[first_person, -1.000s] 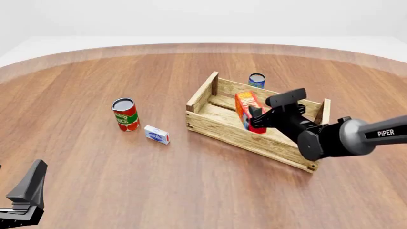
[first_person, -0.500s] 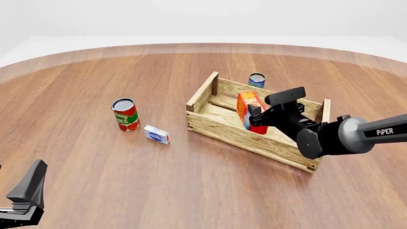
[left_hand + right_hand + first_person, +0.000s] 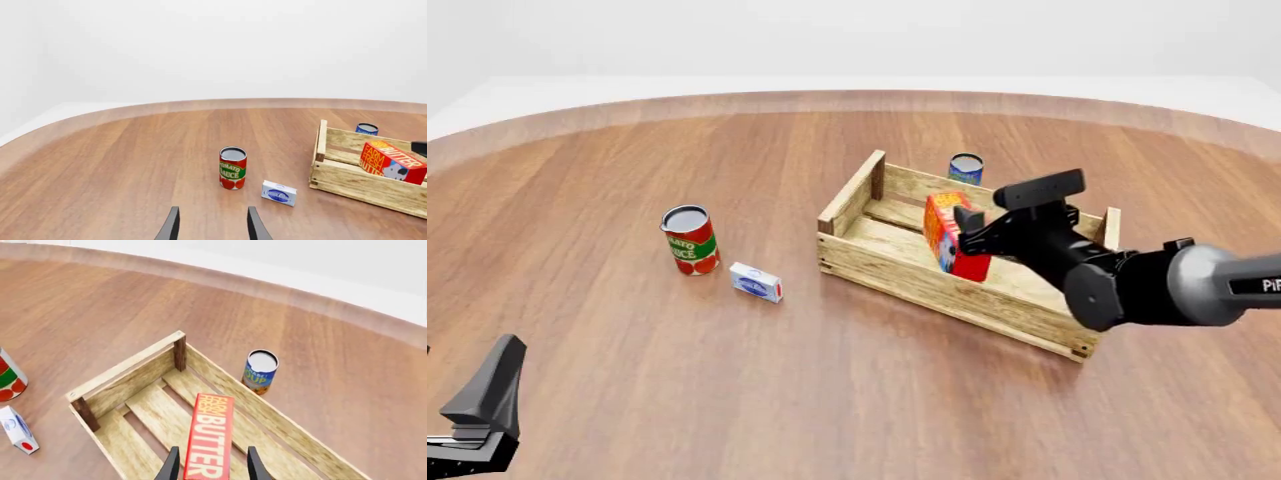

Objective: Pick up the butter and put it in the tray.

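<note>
The butter, a red-orange carton with white lettering, stands inside the tray, a light wooden slat crate at mid-right. My right gripper hovers just over the carton, its fingers apart on either side. In the right wrist view the butter sits between the two fingers with a gap on each side, above the tray's slats. My left gripper is open and empty at the near left; it also shows in the left wrist view, far from the tray and the butter.
A red tomato sauce can and a small white-and-blue box stand left of the tray. A blue can stands just behind the tray's far wall. The table's curved far edge runs behind them.
The butter has gone from tilted to nearly upright inside the tray. My right gripper has drawn back slightly up and to the right. The left arm has not moved.
</note>
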Available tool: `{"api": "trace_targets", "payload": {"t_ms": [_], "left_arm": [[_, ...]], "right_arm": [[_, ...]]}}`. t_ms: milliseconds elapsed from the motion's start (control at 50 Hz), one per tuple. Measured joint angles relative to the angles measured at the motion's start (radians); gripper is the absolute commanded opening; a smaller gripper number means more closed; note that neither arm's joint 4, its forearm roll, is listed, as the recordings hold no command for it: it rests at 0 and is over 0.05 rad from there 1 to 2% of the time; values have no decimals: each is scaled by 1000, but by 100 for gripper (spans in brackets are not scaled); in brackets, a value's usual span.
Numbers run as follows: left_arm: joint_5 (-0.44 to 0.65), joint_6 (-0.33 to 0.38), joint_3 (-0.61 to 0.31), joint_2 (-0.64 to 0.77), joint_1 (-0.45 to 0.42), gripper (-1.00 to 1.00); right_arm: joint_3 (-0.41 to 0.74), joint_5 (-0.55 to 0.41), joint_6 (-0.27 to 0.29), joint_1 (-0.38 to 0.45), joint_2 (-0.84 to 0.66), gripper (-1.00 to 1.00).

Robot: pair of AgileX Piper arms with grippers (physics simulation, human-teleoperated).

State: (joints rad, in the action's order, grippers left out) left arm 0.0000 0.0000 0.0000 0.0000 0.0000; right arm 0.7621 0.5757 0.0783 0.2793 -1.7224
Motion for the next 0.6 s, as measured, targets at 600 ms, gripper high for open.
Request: {"api": "trace_targets", "payload": {"t_ms": [600], "left_arm": [[0,0,0,0,0,100]], "right_arm": [[-70,-34,2,-8,157,100]]}}
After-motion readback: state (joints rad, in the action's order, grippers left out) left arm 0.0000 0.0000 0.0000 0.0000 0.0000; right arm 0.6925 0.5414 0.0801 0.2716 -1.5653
